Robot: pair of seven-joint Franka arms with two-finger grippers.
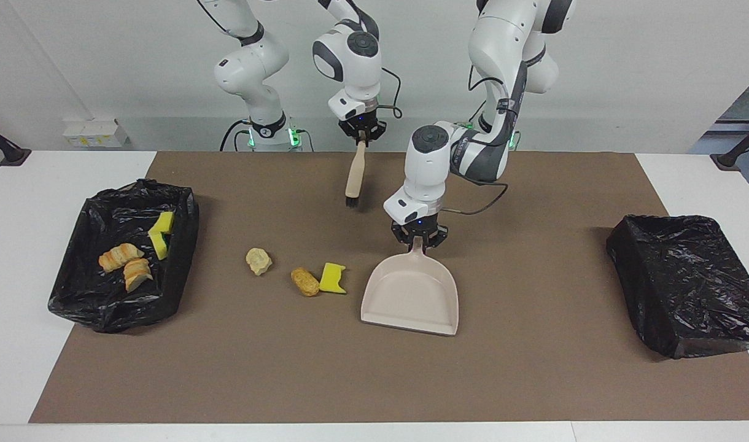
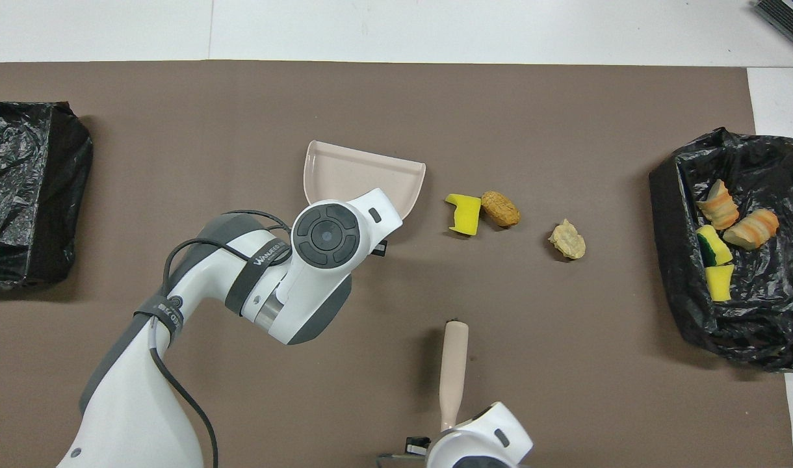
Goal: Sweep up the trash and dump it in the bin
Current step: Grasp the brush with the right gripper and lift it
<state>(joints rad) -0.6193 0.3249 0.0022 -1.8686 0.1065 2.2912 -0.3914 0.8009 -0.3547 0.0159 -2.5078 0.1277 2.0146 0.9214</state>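
Three pieces of trash lie in a row on the brown mat: a yellow sponge chunk (image 1: pixel 333 278) (image 2: pixel 465 213), a golden-brown piece (image 1: pixel 305 282) (image 2: pixel 500 208) and a pale tan piece (image 1: pixel 258 261) (image 2: pixel 567 239). The beige dustpan (image 1: pixel 411 298) (image 2: pixel 364 177) sits beside the sponge chunk, toward the left arm's end. My left gripper (image 1: pixel 419 240) is shut on its handle. My right gripper (image 1: pixel 362 130) is shut on the handle of the beige brush (image 1: pixel 354 175) (image 2: pixel 453 364), which hangs bristles-down over the mat. The overhead view hides both grippers under their wrists.
A black-lined bin (image 1: pixel 104 313) (image 2: pixel 673 260) at the right arm's end holds yellow sponge chunks (image 1: pixel 161 236) and bread pieces (image 1: pixel 121 255). A second black-lined bin (image 1: pixel 687 288) (image 2: pixel 26 188) stands at the left arm's end. The brown mat (image 1: pixel 534 368) covers most of the table.
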